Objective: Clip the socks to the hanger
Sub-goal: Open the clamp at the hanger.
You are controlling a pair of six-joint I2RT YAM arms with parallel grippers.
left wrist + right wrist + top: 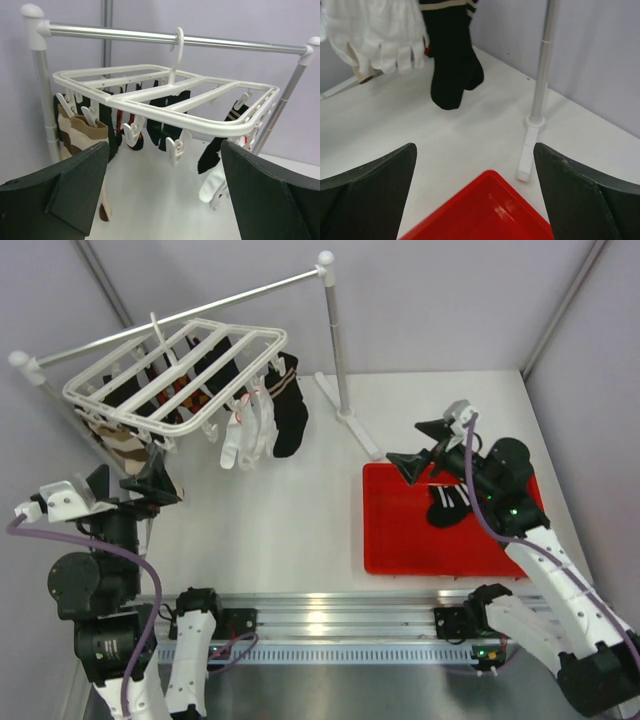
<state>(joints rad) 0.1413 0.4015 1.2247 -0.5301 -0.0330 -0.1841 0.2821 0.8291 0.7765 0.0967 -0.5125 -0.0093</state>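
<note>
A pair of black socks (450, 502) with white stripes lies on the red tray (400, 540). Another black striped sock (290, 418) hangs clipped at the right end of the white hanger (180, 365); it also shows in the right wrist view (452, 65). My right gripper (418, 445) is open over the tray's far left corner (490, 210), empty. My left gripper (128, 478) is open and empty, facing the hanger (165, 97) and a free clip (175, 147).
The hanger hooks on a grey metal rail (175, 40) whose post and foot (535, 125) stand just beyond the tray. White socks (245, 435) and a brown-beige sock (75, 132) hang from other clips. Walls close in the table on three sides.
</note>
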